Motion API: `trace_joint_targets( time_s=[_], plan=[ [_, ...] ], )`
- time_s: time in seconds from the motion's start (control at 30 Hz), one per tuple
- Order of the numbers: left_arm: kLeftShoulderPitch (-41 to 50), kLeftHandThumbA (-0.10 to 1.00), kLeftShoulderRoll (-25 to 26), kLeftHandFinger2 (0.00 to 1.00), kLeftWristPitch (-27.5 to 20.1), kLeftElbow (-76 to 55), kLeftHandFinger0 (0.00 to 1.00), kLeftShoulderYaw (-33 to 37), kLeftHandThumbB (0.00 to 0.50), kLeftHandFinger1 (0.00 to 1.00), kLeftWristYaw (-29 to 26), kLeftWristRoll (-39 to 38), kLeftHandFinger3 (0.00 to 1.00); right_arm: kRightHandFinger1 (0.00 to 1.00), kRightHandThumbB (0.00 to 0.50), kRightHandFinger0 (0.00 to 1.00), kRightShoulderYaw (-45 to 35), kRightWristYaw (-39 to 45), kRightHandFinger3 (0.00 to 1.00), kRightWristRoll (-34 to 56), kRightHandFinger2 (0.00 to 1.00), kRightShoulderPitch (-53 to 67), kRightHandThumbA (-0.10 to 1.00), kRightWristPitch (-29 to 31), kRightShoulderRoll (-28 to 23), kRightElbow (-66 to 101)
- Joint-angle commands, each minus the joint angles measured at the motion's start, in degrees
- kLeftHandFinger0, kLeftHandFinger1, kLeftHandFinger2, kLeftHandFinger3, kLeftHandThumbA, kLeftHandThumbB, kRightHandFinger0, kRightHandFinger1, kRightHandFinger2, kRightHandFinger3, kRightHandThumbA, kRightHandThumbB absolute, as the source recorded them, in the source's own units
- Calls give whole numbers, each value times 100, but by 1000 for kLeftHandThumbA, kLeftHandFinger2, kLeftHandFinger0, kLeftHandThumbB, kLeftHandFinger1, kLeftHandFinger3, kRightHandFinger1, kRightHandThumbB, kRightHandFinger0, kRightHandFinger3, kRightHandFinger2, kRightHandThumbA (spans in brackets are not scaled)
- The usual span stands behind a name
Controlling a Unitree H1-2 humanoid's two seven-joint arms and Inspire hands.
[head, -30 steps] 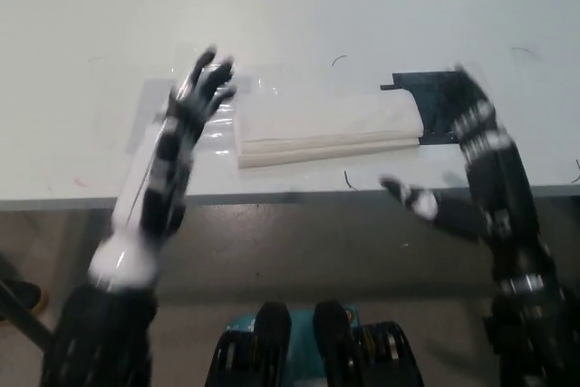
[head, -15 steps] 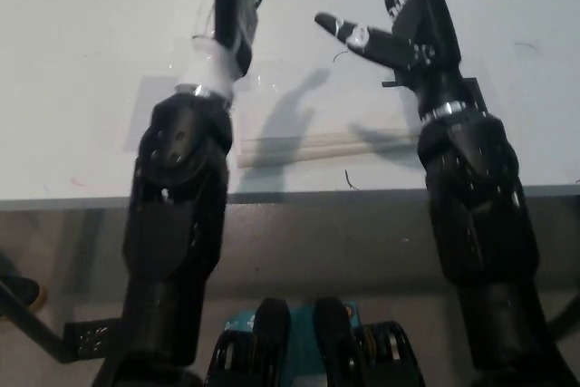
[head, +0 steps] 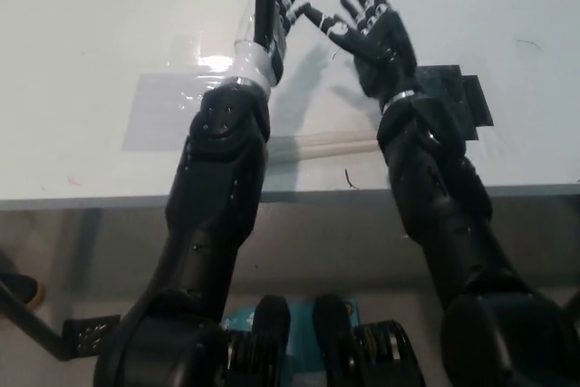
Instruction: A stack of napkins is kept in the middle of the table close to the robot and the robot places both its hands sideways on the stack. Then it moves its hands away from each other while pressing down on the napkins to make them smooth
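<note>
Overhead, left hand (head: 272, 6) and right hand (head: 367, 29), fingers spread, empty, above white table (head: 82, 52) with napkins (head: 313, 144).

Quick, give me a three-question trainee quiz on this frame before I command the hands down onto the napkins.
1. True or false: both hands are spread open, holding nothing.
2. Where are the left hand and right hand relative to each other? A) far apart at the table's edges B) close together, side by side C) one below the table
3. Which part of the napkin stack shows between the two forearms?

Key:
1. True.
2. B; they are close together, beyond the napkin stack in the head view.
3. Only a pale strip of its near edge; the arms cover the rest.
</note>
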State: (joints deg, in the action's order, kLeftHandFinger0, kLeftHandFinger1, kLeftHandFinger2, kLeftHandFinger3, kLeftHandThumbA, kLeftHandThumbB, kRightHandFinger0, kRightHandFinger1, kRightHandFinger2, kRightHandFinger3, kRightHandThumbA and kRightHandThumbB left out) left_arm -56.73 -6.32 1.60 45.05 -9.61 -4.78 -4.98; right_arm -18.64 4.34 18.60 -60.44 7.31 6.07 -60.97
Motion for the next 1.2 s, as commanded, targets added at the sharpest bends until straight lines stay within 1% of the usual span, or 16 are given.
trace_joint_targets(
  time_s=[0.0, 0.03, 0.07, 0.23, 0.27, 0.33, 0.37, 0.4, 0.6, 0.7, 0.77, 0.87, 0.93, 0.97, 1.1, 1.17],
  plan=[
    [-295, 1000, -78, 1000, -534, 232, 1000, 44, 281, 1000, -203, -3, 1000, 1000, 223, 1000, -143, 139, 1000, 276, 1000, -457, 1000, 537, 52, -429],
    [-312, 1000, -69, 1000, -552, 334, 1000, 67, 258, 1000, -225, 28, 1000, 1000, 187, 1000, -195, 127, 1000, 322, 1000, -491, 1000, 539, 53, -549],
    [-300, 1000, -68, 1000, -647, 569, 1000, 129, 277, 1000, -266, 104, 1000, 1000, 238, 1000, -249, 150, 1000, 364, 1000, -495, 1000, 565, 65, -774],
    [-250, 1000, -150, 1000, -1055, 1440, 1000, 199, 249, 1000, -367, 112, 1000, 1000, 246, 1000, -219, 165, 1000, 259, 1000, -373, 1000, 689, 107, -1320],
    [-234, 1000, -156, 1000, -1133, 1543, 1000, 199, 240, 1000, -357, 98, 1000, 1000, 237, 1000, -196, 151, 1000, 229, 1000, -345, 1000, 735, 114, -1364],
    [-62, 1000, -175, 1000, -1431, 1882, 1000, 287, 201, 1000, -322, 164, 1000, 1000, 252, 1000, -153, 115, 1000, 169, 1000, -167, 1000, 771, 135, -1529],
    [17, 1000, -182, 1000, -1453, 1890, 1000, 326, 210, 1000, -323, 194, 1000, 1000, 264, 1000, -172, 113, 1000, 191, 1000, -121, 1000, 736, 140, -1575],
    [150, 1000, -206, 1000, -1427, 1868, 1000, 358, 244, 1000, -328, 196, 1000, 1000, 265, 1000, -202, 133, 1000, 225, 1000, -39, 1000, 697, 150, -1625],
    [549, 1000, -229, 1000, -1424, 2036, 1000, 492, 306, 1000, -390, 232, 1000, 1000, 263, 1000, -140, 94, 1000, 139, 1000, 331, 1000, 813, 130, -1843],
    [669, 1000, -180, 1000, -1470, 2082, 1000, 538, 296, 1000, -362, 250, 1000, 1000, 265, 1000, -180, 134, 1000, 182, 1000, 453, 1000, 823, 75, -1886],
    [731, 1000, -115, 1000, -1552, 2105, 1000, 593, 291, 1000, -307, 284, 1000, 1000, 249, 1000, -234, 210, 1000, 242, 1000, 494, 1000, 809, 20, -1892],
    [711, 1000, -6, 1000, -1705, 2174, 1000, 600, 299, 1000, -241, 243, 1000, 1000, 263, 1000, -261, 207, 1000, 259, 1000, 461, 1000, 772, -50, -1920],
    [762, 1000, 121, 1000, -1569, 2102, 1000, 701, 303, 1000, -291, 367, 1000, 1000, 262, 1000, -261, 259, 1000, 260, 1000, 502, 1000, 761, -119, -1895],
    [779, 1000, 172, 1000, -1581, 2053, 1000, 713, 291, 1000, -245, 362, 1000, 1000, 254, 1000, -264, 249, 1000, 259, 1000, 512, 1000, 779, -147, -1887],
    [827, 1000, 367, 1000, -1454, 1795, 1000, 710, 298, 1000, -106, 309, 1000, 1000, 252, 1000, -248, 264, 1000, 228, 1000, 526, 1000, 842, -301, -1864],
    [824, 1000, 505, 1000, -1337, 1648, 1000, 683, 289, 1000, -41, 272, 1000, 1000, 261, 1000, -241, 306, 1000, 219, 1000, 512, 1000, 786, -413, -1851]
  ],
)
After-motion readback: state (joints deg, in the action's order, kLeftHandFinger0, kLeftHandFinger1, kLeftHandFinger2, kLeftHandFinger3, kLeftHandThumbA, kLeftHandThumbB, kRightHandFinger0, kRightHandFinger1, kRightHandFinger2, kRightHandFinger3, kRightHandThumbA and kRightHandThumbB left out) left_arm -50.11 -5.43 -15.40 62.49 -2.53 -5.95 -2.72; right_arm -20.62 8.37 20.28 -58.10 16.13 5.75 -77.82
